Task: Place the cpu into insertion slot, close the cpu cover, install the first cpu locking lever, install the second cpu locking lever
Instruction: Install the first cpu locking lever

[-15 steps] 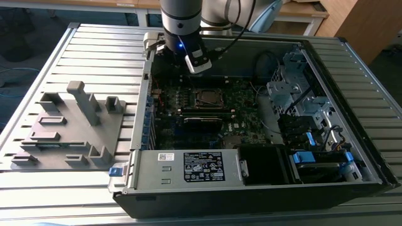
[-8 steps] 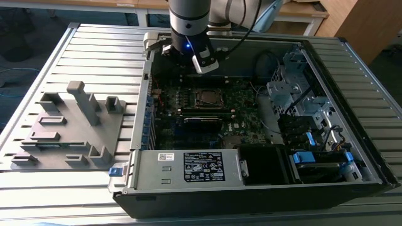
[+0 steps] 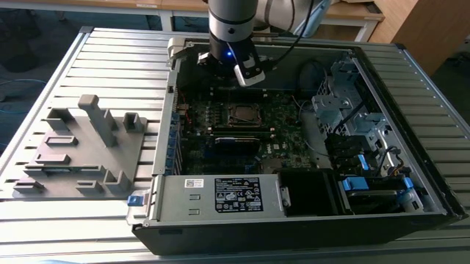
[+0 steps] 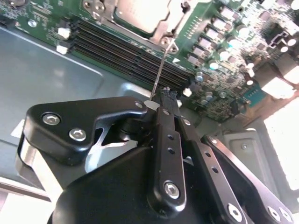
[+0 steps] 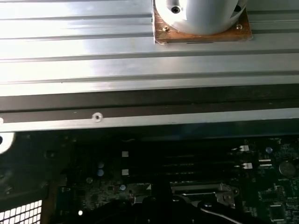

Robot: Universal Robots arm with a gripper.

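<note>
Nearest: gripper (image 4: 166, 93), fingers pressed together, tips at free end of thin locking lever (image 4: 160, 67); actual pinch on it unconfirmed. Judged positioned to work lever. Beyond: cpu (image 4: 138, 11) seated in insertion slot (image 3: 228, 114), cpu cover (image 4: 166, 28) appears down over it. Farthest: white label (image 3: 238, 194) on grey housing (image 3: 176, 206), print unreadable.

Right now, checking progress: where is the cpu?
In the second wrist view the cpu lies framed by the cpu cover, beside the memory slots; the exterior view shows it central on the motherboard.
</note>
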